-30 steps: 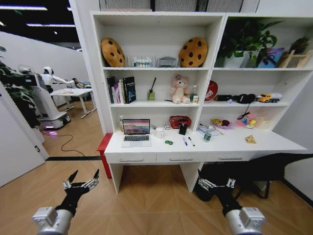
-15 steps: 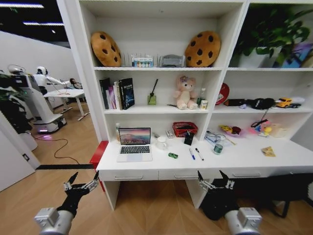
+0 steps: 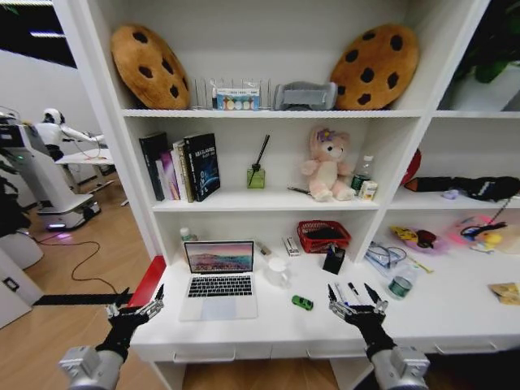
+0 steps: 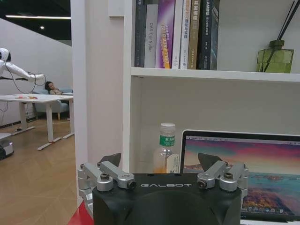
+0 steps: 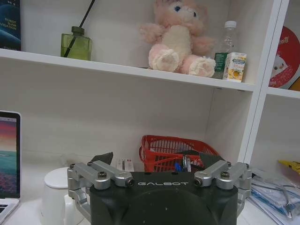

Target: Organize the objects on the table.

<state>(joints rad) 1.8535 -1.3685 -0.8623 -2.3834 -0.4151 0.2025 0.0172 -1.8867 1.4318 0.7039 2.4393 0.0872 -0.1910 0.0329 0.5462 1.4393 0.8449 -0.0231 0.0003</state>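
White bench (image 3: 268, 329) remained unsorted, by my judgement: the green toy car (image 3: 302, 302) lay right of the open laptop (image 3: 219, 280), pens (image 3: 356, 289) farther right. Left gripper (image 3: 135, 302) and right gripper (image 3: 355, 298) hovered near its front edge, fingers spread, grasping nothing.

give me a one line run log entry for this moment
phase: at table | left gripper: open, empty | right gripper: open, empty | laptop, green toy car: untouched
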